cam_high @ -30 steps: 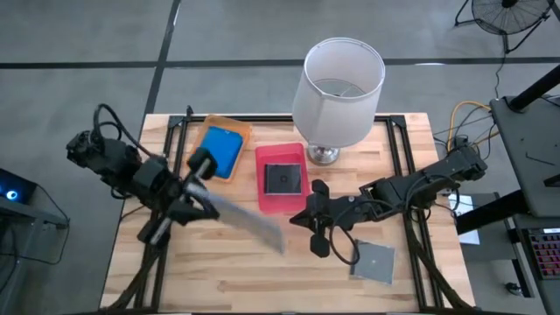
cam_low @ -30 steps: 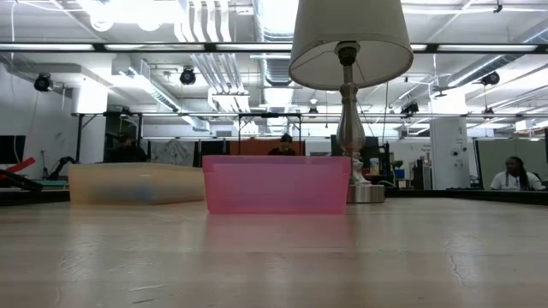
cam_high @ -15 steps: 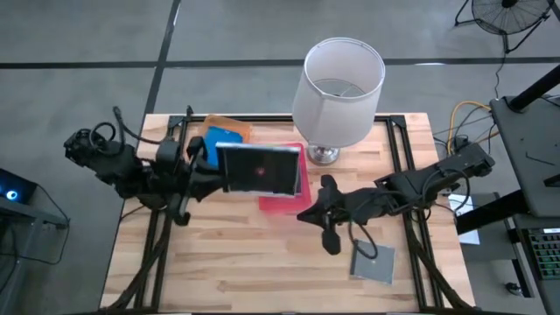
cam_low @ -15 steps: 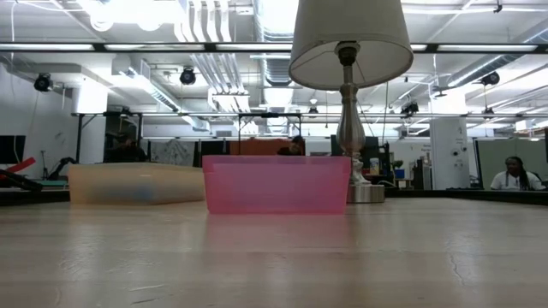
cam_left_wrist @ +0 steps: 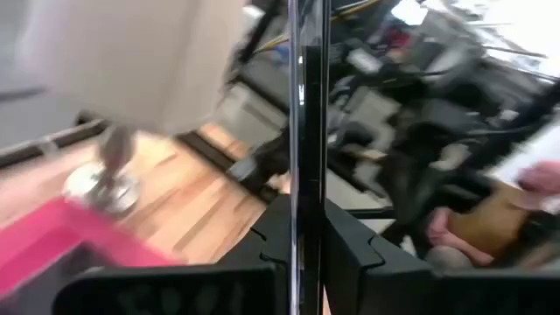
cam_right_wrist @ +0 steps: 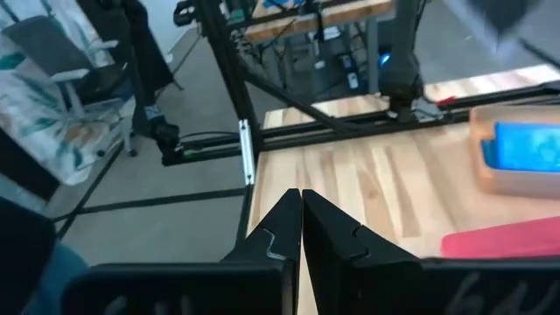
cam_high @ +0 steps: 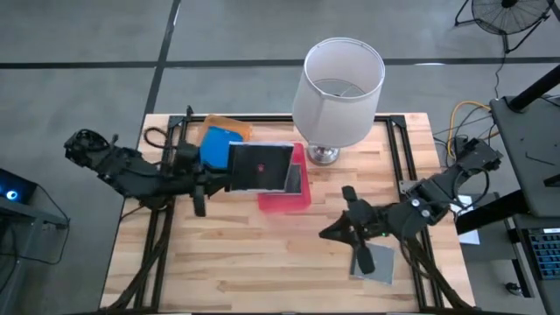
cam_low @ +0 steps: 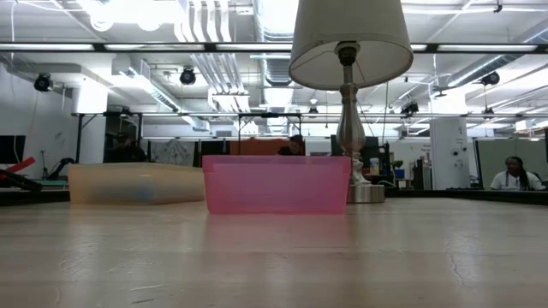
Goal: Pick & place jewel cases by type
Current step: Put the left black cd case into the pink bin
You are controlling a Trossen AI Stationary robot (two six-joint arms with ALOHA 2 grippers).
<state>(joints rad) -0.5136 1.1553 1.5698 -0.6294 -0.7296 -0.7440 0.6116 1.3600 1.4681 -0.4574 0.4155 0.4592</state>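
Wooden slats make up the table (cam_high: 219, 254) we work at, with a white-shaded lamp (cam_high: 343, 80) standing at its far edge. Next in size, the pink tray (cam_high: 293, 198) lies mid-table and the orange tray (cam_high: 226, 125) to its left, a blue jewel case (cam_high: 216, 143) inside it. Our left gripper (cam_high: 223, 178) is clamped on a dark jewel case (cam_high: 261, 167), holding it above the pink tray's left part. Our right gripper (cam_high: 358, 255), fingers pressed together and empty, hangs over a light grey jewel case (cam_high: 378, 266) lying flat near the table's front right.
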